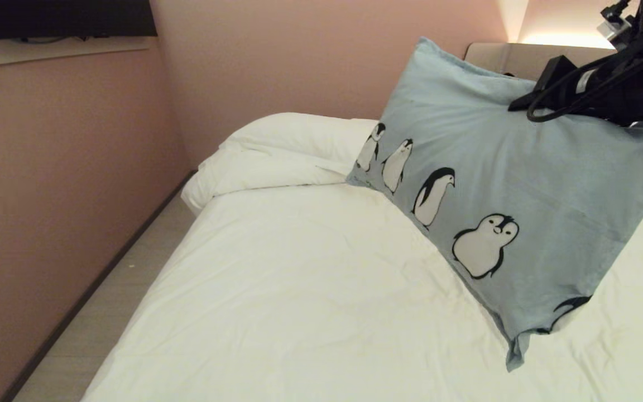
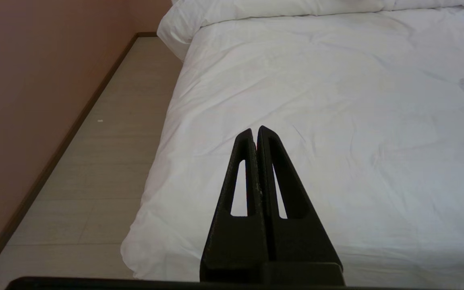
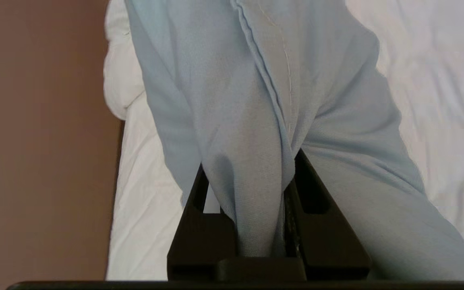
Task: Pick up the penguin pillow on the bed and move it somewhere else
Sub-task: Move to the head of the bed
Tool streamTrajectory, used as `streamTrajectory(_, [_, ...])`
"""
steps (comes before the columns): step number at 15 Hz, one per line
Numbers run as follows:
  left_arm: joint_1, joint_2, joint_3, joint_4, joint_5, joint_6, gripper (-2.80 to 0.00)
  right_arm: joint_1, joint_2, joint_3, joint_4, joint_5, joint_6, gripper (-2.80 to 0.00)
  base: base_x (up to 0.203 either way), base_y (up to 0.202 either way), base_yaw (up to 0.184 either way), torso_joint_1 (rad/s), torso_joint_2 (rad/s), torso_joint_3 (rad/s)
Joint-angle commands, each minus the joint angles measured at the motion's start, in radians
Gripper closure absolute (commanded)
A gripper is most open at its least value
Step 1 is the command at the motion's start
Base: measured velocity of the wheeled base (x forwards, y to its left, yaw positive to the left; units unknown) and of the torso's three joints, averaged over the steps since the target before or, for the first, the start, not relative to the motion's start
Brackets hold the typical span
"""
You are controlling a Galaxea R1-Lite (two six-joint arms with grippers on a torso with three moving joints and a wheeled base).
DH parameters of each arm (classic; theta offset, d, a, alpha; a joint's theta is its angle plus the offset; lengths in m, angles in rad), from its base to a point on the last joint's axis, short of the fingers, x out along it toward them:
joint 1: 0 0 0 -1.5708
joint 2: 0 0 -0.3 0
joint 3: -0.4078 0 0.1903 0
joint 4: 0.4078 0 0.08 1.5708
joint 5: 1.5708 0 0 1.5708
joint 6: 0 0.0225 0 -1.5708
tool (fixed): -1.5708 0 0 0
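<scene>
- A bunched fold of the penguin pillow [image 3: 256, 133] sits pinched between the right gripper [image 3: 252, 177] fingers, hanging tilted over the bed [image 1: 299, 290].
- Left gripper [image 2: 256, 135] fingers pressed together, empty.

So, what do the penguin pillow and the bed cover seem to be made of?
The penguin pillow looks like soft woven cloth, probably cotton, matte blue-grey with printed penguins; it folds and bunches where the right pincer holds it, and a stitched seam shows. The bed cover looks like thin white cloth, matte, with many fine creases, likely cotton or a blend.
</scene>
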Motion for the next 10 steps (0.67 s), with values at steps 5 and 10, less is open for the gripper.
streamTrajectory(5, [0.0, 0.0, 0.0, -0.001, 0.001, 0.0, 0.0, -0.012, -0.09, 0.031, 0.134, -0.016, 0.092, 0.0, 0.0, 0.0, 0.0, 0.0, 0.0, 0.0])
streamTrajectory(10, [0.0, 0.0, 0.0, -0.001, 0.001, 0.0, 0.0, -0.012, -0.155, 0.104, 0.128, -0.017, 0.093, 0.0, 0.0, 0.0, 0.0, 0.0, 0.0, 0.0])
